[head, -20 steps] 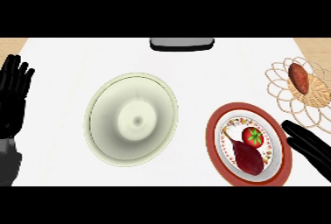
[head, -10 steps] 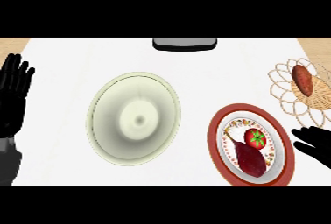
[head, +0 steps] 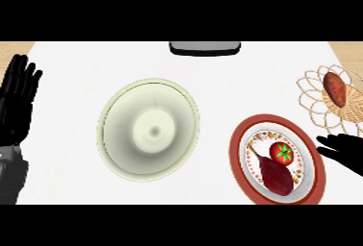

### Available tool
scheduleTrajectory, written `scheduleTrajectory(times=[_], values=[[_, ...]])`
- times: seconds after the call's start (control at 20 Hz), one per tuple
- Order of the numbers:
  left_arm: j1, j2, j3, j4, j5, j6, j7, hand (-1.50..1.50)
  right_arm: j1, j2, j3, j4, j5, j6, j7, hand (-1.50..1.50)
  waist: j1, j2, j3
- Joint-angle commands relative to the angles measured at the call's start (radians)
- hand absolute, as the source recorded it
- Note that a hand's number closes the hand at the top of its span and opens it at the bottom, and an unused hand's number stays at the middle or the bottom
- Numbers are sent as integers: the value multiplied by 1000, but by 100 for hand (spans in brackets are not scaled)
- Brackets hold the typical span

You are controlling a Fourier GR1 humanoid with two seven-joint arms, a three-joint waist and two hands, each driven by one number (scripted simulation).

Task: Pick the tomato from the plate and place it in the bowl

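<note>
Round glossy bowl (head: 149,129): pale cream-green, plain, lighter sheen near centre. Round ceramic plate (head: 236,146): brick-red rim, white middle, ring of small red-brown and ochre speckles between. Small round tomato (head: 282,153): bright red, green star-shaped stalk. Pear-shaped vegetable (head: 275,175) beside it: dark maroon. Woven openwork mat (head: 314,103): tan, looped petal pattern. Oval vegetable (head: 335,88) on mat: reddish brown. Counter top (head: 78,62): white, tan at far corners. Left hand (head: 20,96), right hand (head: 347,153): black.

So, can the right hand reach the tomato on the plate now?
Probably yes: the right hand is at the right rim of the plate, with nothing between it and the tomato; the dark red vegetable lies on the tomato's other side.
</note>
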Motion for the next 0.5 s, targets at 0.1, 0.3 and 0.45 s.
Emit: scheduleTrajectory(times=[0.1, 0.3, 0.45], values=[[8, -34, -10, -36, -36, 19, 3, 0, -89, 136, 160, 106, 187, -20, -2, -150, 9, 1, 1], [15, -25, 30, -8, -9, -39, -14, 0, -114, 199, 160, 106, 217, 54, 42, -150, 3, 0, 0], [4, -13, 23, -75, -26, -12, 76, 0, -117, 245, 194, 230, 309, -17, -33, -150, 6, 0, 1]])
